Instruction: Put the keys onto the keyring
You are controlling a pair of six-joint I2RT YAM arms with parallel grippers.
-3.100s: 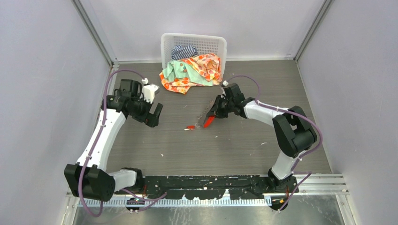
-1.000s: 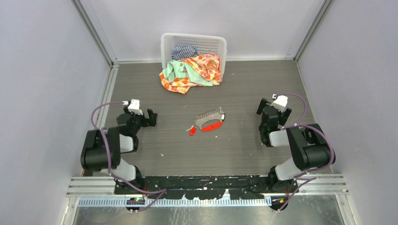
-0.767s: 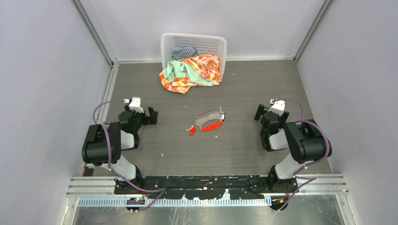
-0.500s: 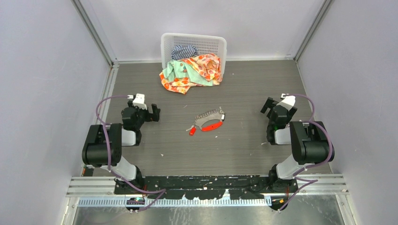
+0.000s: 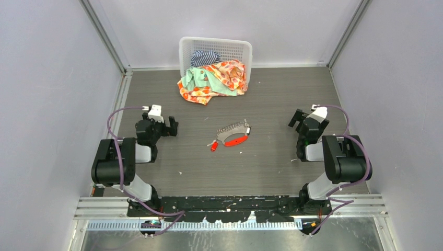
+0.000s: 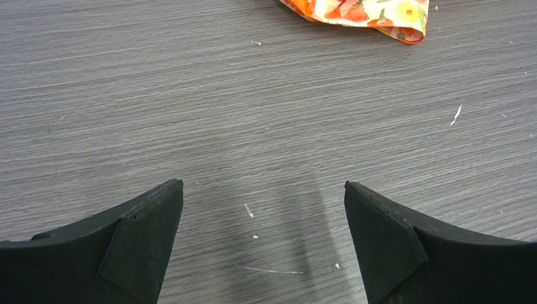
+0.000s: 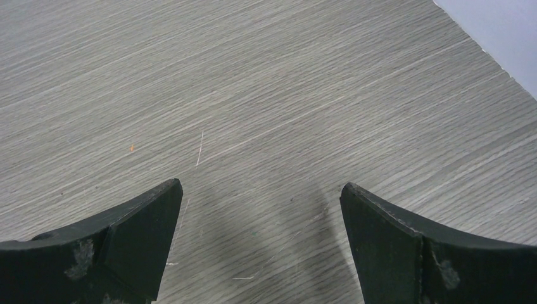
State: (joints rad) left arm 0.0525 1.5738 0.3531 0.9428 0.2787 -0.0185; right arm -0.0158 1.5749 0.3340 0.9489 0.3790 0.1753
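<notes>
The left gripper [image 6: 263, 184] and right gripper [image 7: 259, 183] gaped wide and empty, well apart from the work, so a long reach could skid the keyring [image 5: 233, 128] or nudge the flat red key [image 5: 213, 147], which looked hard to pinch. Keyring lay at the middle of the table [image 5: 271, 167], silvery fan spread, red tag [image 5: 236, 140] on its near side, red key just beside it on the left; black key not made out.

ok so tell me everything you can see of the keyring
The keyring lies flat in the middle of the table: a curved fan of small silvery, metal-looking pieces with a long red tag along its near side. The ring itself is too small to make out. A red-headed key lies just left; whether they touch is unclear.
</notes>
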